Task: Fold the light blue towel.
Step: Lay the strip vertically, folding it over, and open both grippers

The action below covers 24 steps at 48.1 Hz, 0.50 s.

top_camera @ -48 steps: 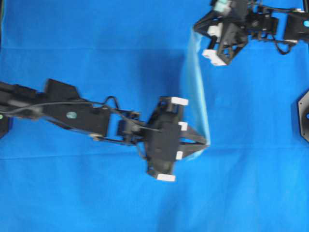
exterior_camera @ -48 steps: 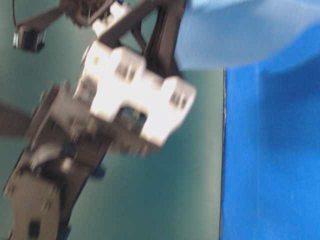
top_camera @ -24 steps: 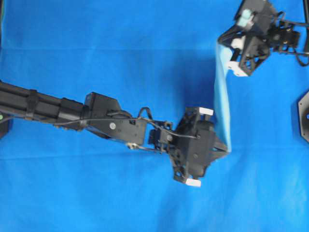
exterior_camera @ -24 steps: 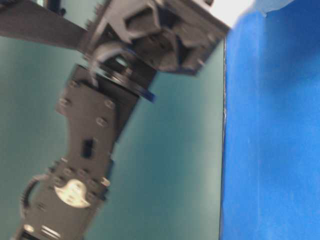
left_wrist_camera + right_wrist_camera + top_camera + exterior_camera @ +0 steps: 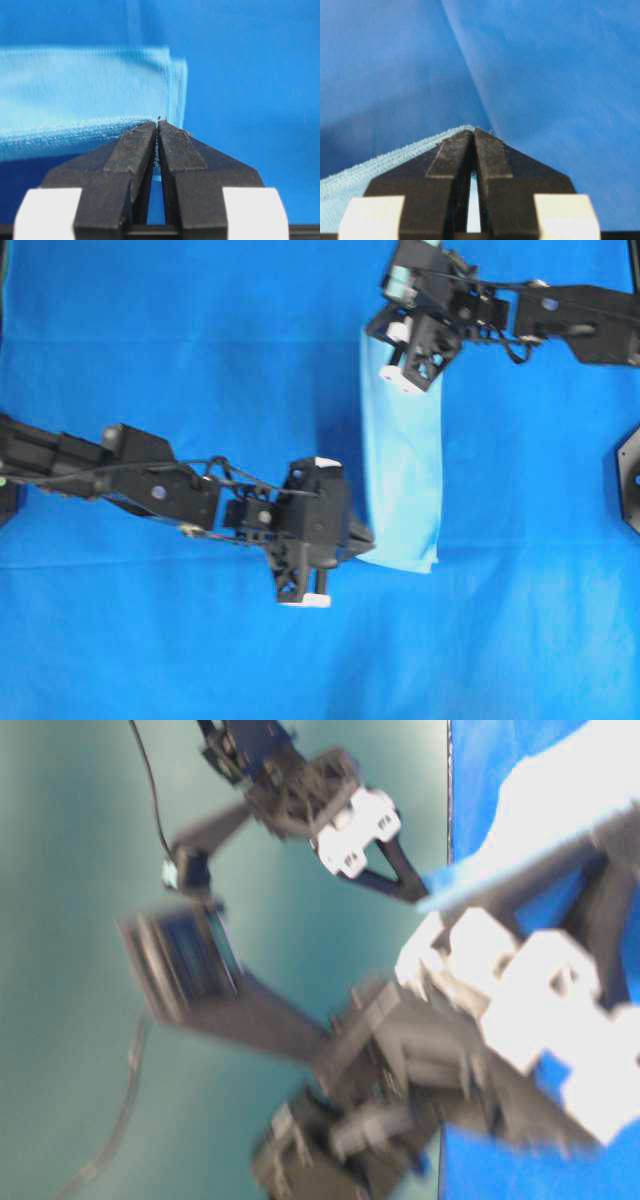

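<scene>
Item: pale sky-blue microfibre towel (image 5: 404, 475), soft, fine-textured, with stitched hem. Location: seen from overhead as a long narrow strip on the royal-blue cloth-covered surface (image 5: 180, 330), spanning between the two arms; it appears doubled over, with layered edges visible in the left wrist view.

Left gripper (image 5: 364, 538): fingers (image 5: 135, 147) pressed together, pinching the near corner of the towel (image 5: 75, 100).

Right gripper (image 5: 385, 332): fingers (image 5: 451, 152) likewise pressed together, pinching the far corner.

Step in hand, as judged: the held edge is to be carried across and laid down to complete a fold.

Handling notes: both corners are best kept level and lowered together, with the edge kept taut so no wrinkle is trapped. Edges should be aligned before release. Fingers should be opened only once the cloth lies flat on the surface, then lifted straight off, lest the soft pile be dragged askew.
</scene>
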### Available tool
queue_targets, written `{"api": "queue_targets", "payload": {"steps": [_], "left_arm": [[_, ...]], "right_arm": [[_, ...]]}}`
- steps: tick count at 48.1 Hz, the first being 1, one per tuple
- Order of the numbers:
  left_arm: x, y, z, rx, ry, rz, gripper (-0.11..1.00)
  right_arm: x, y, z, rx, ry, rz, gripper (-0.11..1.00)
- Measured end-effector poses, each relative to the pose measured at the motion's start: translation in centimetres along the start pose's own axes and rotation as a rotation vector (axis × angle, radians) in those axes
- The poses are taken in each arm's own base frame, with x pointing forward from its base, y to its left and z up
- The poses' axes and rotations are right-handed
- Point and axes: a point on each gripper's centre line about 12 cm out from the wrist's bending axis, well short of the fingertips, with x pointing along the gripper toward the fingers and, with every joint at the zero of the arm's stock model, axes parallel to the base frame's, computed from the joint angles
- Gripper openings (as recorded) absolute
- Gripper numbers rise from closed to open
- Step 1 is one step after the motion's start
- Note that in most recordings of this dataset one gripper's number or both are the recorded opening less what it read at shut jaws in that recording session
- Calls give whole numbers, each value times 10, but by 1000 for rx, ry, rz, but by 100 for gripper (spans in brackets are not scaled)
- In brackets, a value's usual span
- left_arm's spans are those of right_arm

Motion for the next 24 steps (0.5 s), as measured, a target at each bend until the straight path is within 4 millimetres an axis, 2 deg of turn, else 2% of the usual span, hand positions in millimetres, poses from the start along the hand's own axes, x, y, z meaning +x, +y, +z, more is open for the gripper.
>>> {"api": "queue_targets", "payload": {"steps": [10,21,24], "left_arm": [[-7,-3,-11,-1,4,-7,2],[-7,-3,-11,-1,2,-7,2],[-7,-3,-11,-1,2,-7,7]], "right_arm": [[9,4,4,-8,-6,11,1],[9,6,4,-10,-10,17,1],[10,7,3,-10,-12,21,2]]}}
